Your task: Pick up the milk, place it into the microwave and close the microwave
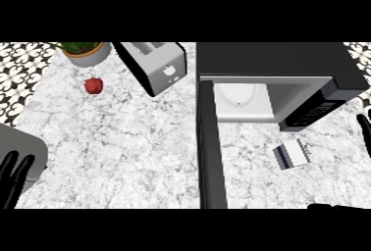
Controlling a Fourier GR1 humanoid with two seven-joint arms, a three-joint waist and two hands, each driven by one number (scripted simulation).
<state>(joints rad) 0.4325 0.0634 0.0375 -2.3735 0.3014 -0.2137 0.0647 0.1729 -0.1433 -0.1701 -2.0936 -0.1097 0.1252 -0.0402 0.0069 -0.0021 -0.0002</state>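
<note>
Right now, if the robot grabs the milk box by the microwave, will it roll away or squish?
The milk carton probably won't roll: its sides look flat and boxy. It may slide on the smooth-looking counter if nudged. Cartons usually dent a bit, so it could squish slightly.

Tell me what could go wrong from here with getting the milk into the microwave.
1. The milk seems to lie on its side on the counter, in front of the microwave; the right hand might nudge it away rather than get hold of it.
2. The open door juts far toward the robot, left of the milk; carrying the carton in could clip it.
</note>
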